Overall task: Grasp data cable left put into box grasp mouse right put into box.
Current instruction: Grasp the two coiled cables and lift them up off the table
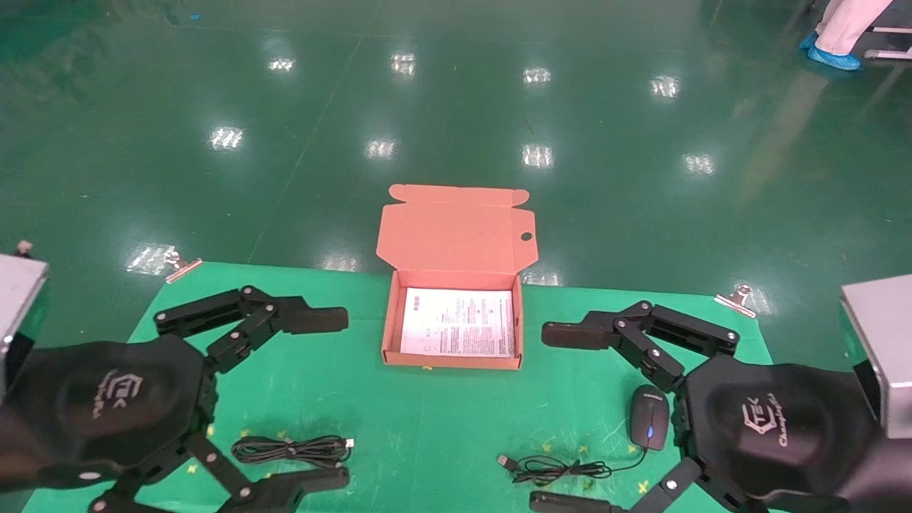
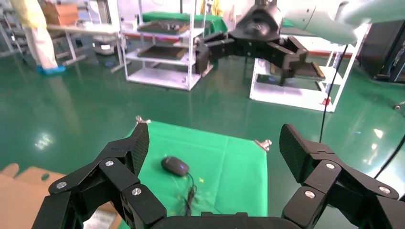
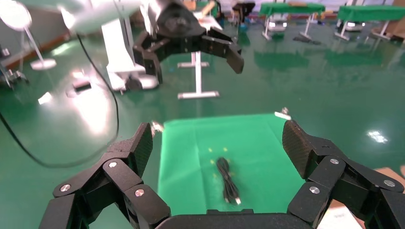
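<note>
The salmon-orange box (image 1: pixel 452 362) stands open at the middle of the green mat, lid up, a printed sheet (image 1: pixel 459 322) inside. The coiled black data cable (image 1: pixel 288 449) lies at the front left; it also shows in the right wrist view (image 3: pixel 227 180). The black mouse (image 1: pixel 649 417) with its blue spot lies at the front right, its cord (image 1: pixel 563 469) bunched to its left; the left wrist view shows it too (image 2: pixel 175 165). My left gripper (image 1: pixel 335 399) is open and empty above the cable. My right gripper (image 1: pixel 552 417) is open and empty, high above the mouse.
The green mat (image 1: pixel 442 427) is held by metal clips at its far corners (image 1: pixel 182 267) (image 1: pixel 734 299); beyond its edges is shiny green floor. A person's feet (image 1: pixel 833 57) show far back right. Racks (image 2: pixel 162 52) stand far off.
</note>
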Action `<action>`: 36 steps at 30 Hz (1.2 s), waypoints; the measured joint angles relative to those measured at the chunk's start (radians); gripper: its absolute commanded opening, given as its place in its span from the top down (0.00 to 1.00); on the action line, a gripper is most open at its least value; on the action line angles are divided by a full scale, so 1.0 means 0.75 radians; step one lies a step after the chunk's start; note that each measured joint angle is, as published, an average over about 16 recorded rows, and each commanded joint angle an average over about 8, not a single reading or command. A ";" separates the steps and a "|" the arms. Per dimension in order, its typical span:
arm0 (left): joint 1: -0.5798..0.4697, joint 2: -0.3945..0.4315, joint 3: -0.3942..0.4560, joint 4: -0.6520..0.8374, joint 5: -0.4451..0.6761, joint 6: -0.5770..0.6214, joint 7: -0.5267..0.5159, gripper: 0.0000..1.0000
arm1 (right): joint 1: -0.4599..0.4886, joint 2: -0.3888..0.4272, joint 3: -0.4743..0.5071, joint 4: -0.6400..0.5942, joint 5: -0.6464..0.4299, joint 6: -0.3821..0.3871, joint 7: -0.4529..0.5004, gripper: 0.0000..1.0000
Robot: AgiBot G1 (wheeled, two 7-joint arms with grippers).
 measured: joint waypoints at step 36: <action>-0.635 0.248 0.719 0.101 0.881 0.068 -0.096 0.00 | 0.539 -0.105 -0.551 0.083 -0.943 -0.064 -0.468 0.00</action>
